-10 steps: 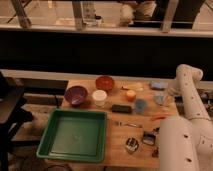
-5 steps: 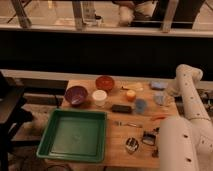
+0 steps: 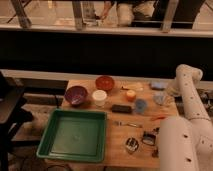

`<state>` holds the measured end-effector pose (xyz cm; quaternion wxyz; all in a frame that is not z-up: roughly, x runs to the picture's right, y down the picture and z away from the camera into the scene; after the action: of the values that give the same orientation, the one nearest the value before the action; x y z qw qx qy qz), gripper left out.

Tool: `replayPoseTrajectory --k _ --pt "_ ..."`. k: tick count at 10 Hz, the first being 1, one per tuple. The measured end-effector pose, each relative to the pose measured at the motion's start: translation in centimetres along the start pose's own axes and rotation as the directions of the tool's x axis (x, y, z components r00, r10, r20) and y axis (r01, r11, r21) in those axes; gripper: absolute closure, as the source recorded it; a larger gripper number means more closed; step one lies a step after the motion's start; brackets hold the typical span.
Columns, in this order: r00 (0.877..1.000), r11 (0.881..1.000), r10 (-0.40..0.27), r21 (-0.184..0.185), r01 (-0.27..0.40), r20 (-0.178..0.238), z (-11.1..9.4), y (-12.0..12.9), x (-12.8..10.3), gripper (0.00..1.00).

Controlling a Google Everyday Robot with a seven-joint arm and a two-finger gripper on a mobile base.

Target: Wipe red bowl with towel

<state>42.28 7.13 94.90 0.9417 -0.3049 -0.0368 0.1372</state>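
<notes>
At far right of table (image 3: 118,142), gripper (image 3: 164,96) hangs over pale cloth, likely the towel (image 3: 159,86); its opening cannot be told; red bowl (image 3: 105,82) sits well apart at the back edge, beside purple bowl (image 3: 76,95). Risk: reach across clutter could knock orange cup (image 3: 130,95). Versus 0.5 s ago: arm and objects unchanged.

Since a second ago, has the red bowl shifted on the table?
No. The red bowl sits just behind the white cup, as before. The gripper is at the table's right edge.
</notes>
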Motion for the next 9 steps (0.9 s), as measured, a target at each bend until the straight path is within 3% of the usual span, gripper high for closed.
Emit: replayPoseTrajectory --k 4,8,9 --pt "1.0 1.0 0.0 0.0 0.0 0.0 0.0 0.0 0.0 0.38" --pt "1.0 1.0 0.0 0.0 0.0 0.0 0.0 0.0 0.0 0.61" --pt "1.0 1.0 0.0 0.0 0.0 0.0 0.0 0.0 0.0 0.62"
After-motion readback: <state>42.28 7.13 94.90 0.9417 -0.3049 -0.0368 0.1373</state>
